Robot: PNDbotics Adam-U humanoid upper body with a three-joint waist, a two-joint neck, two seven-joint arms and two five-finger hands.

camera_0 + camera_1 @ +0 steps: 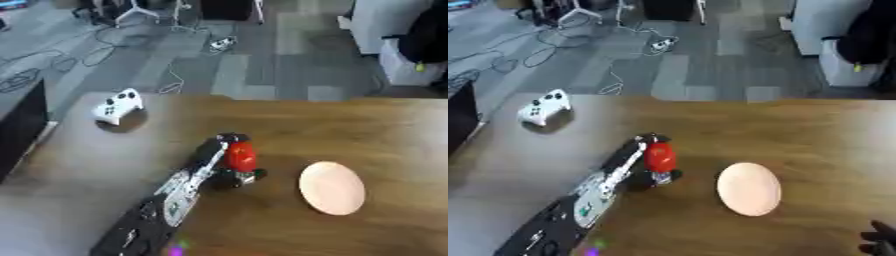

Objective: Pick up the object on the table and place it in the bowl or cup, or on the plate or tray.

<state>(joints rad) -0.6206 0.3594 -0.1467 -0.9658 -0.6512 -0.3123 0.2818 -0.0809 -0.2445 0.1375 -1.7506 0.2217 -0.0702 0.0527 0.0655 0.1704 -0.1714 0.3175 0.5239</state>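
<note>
A small red object [241,155] sits in my left hand [218,161], whose fingers curl round it over the middle of the wooden table [367,125]. My left arm comes up from the lower left. A pale peach plate [332,187] lies flat on the table just to the right of the hand, a short gap away. Only the fingertips of my right hand [880,239] show at the lower right corner of the right eye view.
A white game controller [117,106] lies at the far left of the table. Beyond the table's far edge are grey floor tiles, cables and a white cabinet [385,25]. A dark panel [19,127] stands at the left edge.
</note>
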